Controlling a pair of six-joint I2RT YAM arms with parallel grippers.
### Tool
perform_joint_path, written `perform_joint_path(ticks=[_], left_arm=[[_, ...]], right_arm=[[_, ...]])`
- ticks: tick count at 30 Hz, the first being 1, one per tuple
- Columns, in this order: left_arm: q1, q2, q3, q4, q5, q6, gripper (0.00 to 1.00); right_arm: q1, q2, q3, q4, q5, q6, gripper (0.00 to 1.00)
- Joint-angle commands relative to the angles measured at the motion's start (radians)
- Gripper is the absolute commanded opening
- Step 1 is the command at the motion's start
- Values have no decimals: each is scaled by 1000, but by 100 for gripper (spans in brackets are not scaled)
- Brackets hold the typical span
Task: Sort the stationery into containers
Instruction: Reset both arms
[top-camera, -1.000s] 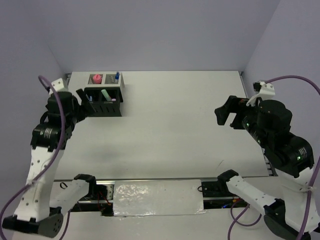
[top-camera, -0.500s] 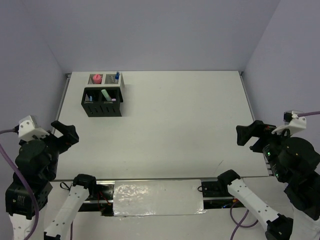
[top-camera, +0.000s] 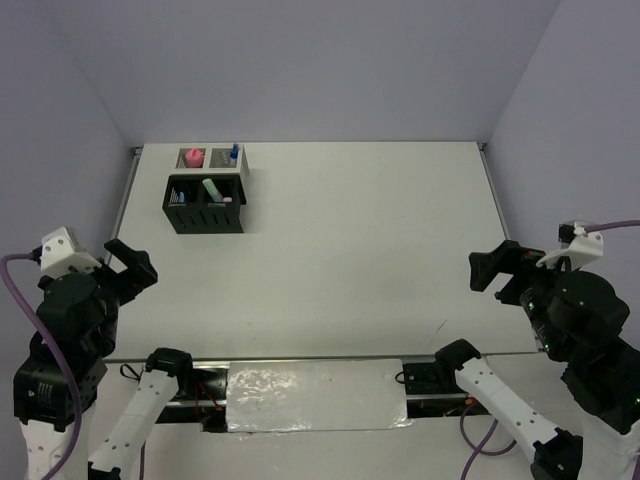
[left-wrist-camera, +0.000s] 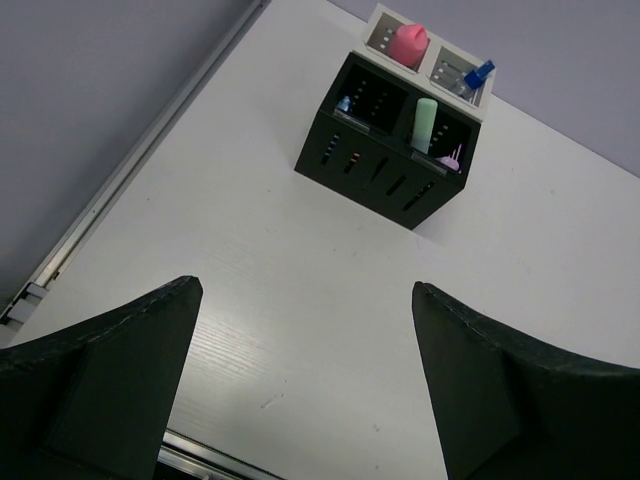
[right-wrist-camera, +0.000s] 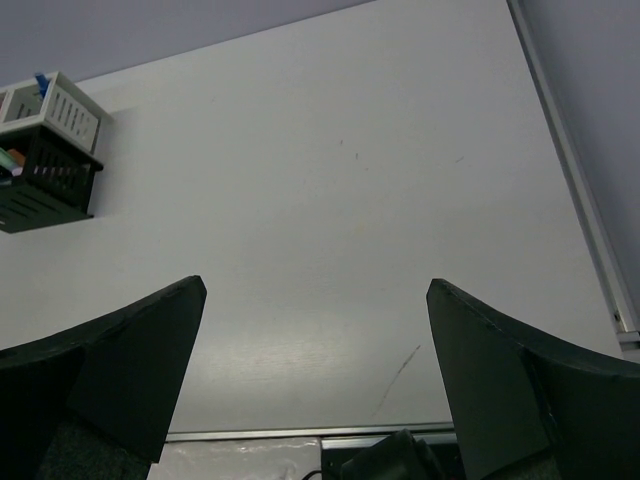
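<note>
The black organizer (top-camera: 205, 217) stands at the table's far left, also seen in the left wrist view (left-wrist-camera: 375, 180) and the right wrist view (right-wrist-camera: 40, 195). Its two white-rimmed rear compartments hold a pink-capped bottle (top-camera: 192, 157) (left-wrist-camera: 408, 43) and a blue-capped bottle (top-camera: 234, 153) (left-wrist-camera: 477, 76). A mint green marker (top-camera: 211, 189) (left-wrist-camera: 426, 122) stands in a front compartment beside other small markers. My left gripper (top-camera: 130, 268) (left-wrist-camera: 305, 288) hangs open near the front left edge, far from the organizer. My right gripper (top-camera: 497, 268) (right-wrist-camera: 315, 287) is open and holds nothing at the front right.
A metal rail (top-camera: 300, 358) runs along the table's near edge, with a silvery sheet (top-camera: 315, 395) below it between the arm bases. Purple walls close in the left, back and right sides. A thin dark scratch (right-wrist-camera: 400, 365) marks the table near the front right.
Both arms have drawn back toward the near edge; the left gripper left the organizer's side, the right one left the table's right middle. Over the last half second they hardly moved.
</note>
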Motion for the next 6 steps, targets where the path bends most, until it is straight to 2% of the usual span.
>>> perform_joint_path(ticks=[1,6], left_arm=[[-5,15,0,52,-32,24,99],[-5,30,-10,91,-24,30,99]], right_arm=[[5,17,11,13,30,7,100],[5,21,5,20,27,21,100]])
